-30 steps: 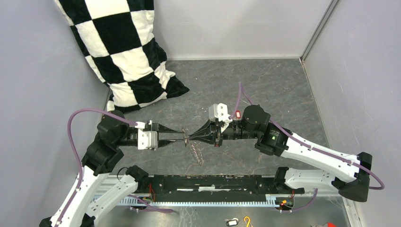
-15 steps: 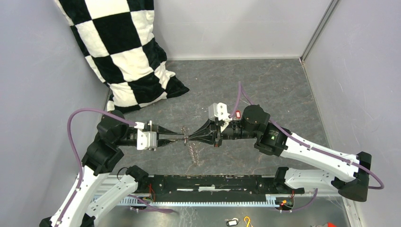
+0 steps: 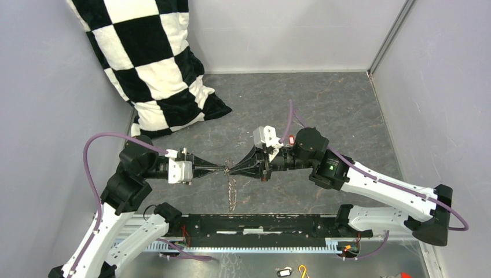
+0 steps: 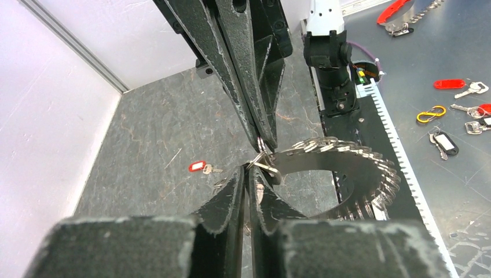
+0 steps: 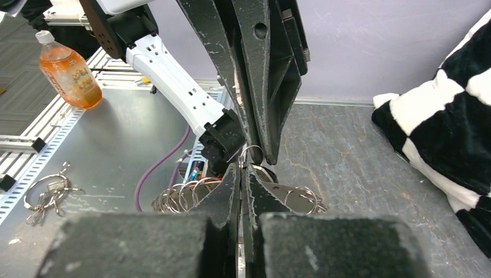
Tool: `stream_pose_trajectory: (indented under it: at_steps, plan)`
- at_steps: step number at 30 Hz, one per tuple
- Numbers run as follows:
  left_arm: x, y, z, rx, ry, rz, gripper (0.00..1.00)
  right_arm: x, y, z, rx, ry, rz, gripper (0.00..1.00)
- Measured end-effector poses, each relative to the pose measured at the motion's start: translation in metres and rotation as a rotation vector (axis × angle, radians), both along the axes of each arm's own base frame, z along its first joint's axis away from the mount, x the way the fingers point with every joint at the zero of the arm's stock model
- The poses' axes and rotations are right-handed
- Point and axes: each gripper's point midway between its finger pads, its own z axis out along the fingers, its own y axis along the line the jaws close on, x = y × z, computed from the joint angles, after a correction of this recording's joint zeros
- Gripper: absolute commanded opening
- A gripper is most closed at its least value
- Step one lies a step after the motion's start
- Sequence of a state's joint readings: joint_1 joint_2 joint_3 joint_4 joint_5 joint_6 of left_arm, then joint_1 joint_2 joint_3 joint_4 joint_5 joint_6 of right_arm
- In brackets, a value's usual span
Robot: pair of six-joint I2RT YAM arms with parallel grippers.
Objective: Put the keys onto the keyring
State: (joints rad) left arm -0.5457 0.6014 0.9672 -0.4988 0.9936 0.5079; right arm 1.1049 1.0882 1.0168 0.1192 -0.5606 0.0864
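Keyring (image 3: 232,192) now plumb, straight down; a second ago aslant rightward.

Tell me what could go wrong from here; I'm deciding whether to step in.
1. The keyring hangs in the air, pinched only at the tips of the left gripper and right gripper; a slip would likely drop it onto the table.
2. The grippers meet tip to tip, so any further push may jam them together.
3. A red-tagged key lies on the table; fetching it means one gripper letting go.
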Motion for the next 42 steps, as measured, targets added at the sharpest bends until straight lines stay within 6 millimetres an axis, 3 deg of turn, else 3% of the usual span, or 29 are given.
stream_pose_trajectory:
  at_steps: [7, 31, 36, 42]
  plan:
    - [-0.002, 0.002, -0.001, -0.004, -0.011, 0.009, 0.02, -0.001, 0.001, -0.002, -0.007, 0.013, 0.011, 0.00]
    - [-0.010, 0.010, -0.014, 0.007, -0.215, -0.019, 0.03, 0.014, 0.012, 0.011, 0.143, 0.126, -0.072, 0.00]
    - [-0.012, 0.010, -0.015, 0.011, -0.233, -0.033, 0.29, 0.016, 0.014, 0.010, 0.181, 0.149, -0.077, 0.01]
    - [-0.013, 0.010, -0.016, 0.016, -0.186, -0.034, 0.34, 0.022, 0.013, 0.004, 0.198, 0.158, -0.112, 0.00]
